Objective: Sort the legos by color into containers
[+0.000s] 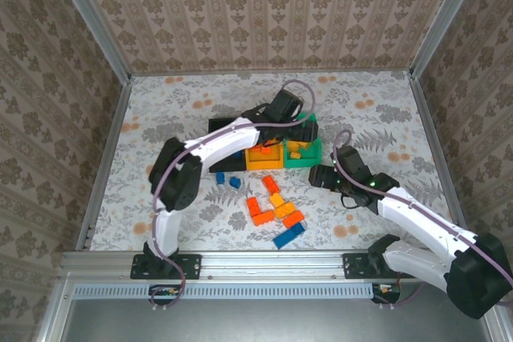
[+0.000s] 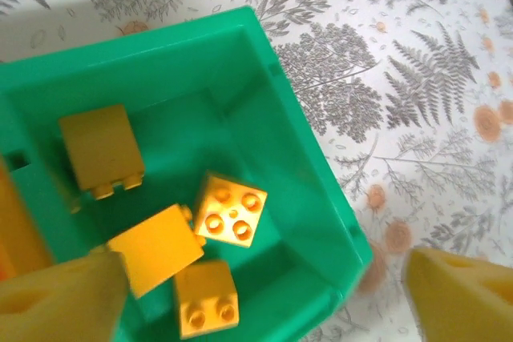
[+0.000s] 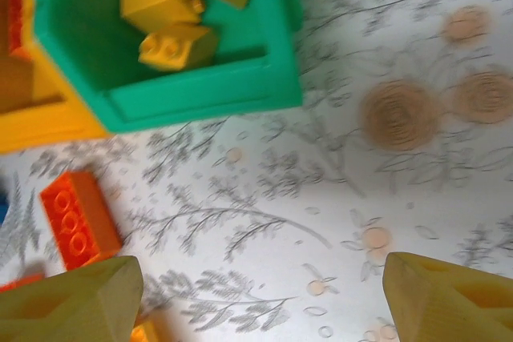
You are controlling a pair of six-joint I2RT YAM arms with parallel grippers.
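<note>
Left pincer (image 2: 264, 290) being held wide apart, nothing clamped; yellow legos (image 2: 232, 210) lying beneath it in green bin (image 2: 309, 158); right pincer (image 3: 260, 294) being held apart; orange lego (image 3: 78, 218) lying just ahead of one fingertip; bricks being judged light, rigid, slick; flat sidewalls being favoured for grip.

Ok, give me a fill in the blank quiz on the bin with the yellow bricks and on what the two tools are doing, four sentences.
1. The small yellow plastic toy bricks lie inside the ____ rectangular plastic bin.
2. In the left wrist view, ____ such bricks can be counted in it.
3. The left tool hangs over that bin with its jaws ____.
4. The right tool, jaws apart above the table, holds ____.

Missing words: green; four; open; nothing.
</note>
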